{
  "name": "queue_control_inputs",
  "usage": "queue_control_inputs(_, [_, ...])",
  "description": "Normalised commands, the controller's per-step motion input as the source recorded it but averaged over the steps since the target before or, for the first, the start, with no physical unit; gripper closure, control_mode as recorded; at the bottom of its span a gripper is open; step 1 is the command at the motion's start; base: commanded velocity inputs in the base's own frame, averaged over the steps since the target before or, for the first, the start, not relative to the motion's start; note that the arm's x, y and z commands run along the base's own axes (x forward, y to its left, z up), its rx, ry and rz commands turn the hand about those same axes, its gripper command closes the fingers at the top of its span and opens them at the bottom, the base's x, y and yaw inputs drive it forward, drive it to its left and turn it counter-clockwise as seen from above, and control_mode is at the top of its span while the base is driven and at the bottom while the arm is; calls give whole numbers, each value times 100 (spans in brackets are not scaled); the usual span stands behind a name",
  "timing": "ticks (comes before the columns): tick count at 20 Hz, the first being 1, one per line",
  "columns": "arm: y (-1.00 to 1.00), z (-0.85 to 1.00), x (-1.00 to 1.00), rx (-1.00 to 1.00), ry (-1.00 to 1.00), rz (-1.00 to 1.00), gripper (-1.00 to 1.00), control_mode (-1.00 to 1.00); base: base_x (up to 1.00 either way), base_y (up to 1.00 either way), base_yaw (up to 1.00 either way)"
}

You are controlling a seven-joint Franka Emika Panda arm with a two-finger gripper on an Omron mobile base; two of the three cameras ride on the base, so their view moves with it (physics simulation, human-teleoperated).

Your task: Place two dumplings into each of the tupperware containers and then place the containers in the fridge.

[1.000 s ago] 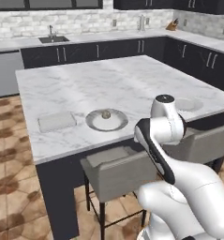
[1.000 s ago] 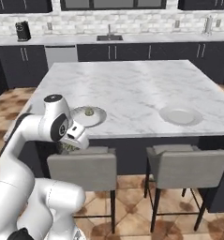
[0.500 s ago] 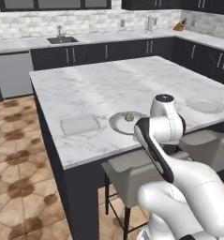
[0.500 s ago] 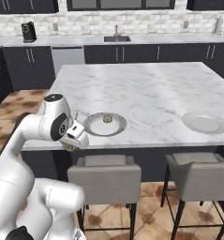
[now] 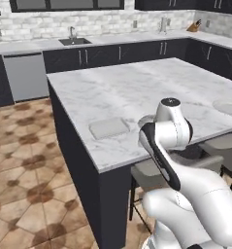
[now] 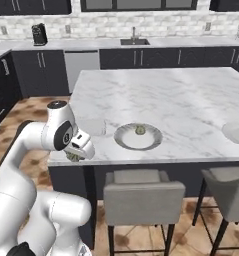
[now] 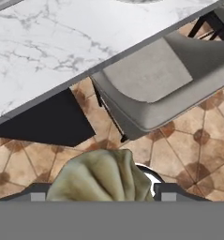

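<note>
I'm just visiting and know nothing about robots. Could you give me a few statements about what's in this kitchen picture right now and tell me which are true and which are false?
1. The fingers hold a dumpling. True.
2. A dumpling lies on the round plate near the island's front edge. True.
3. The tupperware container on the island already has two dumplings in it. False: the left base view shows it empty.
4. The held dumpling hangs directly above the tupperware container. False: in the hand view it is off the island's edge, over the tiled floor beside a grey stool.
5. A sink sits in the back counter. True.
</note>
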Motion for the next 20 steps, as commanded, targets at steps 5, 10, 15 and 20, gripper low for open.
queue_control_inputs(5, [0, 0, 0, 0, 0, 0, 100, 100, 34, 61, 0])
queue_control_inputs(10, [0, 0, 0, 0, 0, 0, 100, 100, 43, 55, 0])
queue_control_inputs(15, [0, 0, 0, 0, 0, 0, 100, 100, 46, 40, 0])
queue_control_inputs(20, [6, 25, 11, -8, 13, 0, 100, -100, 14, 13, 0])
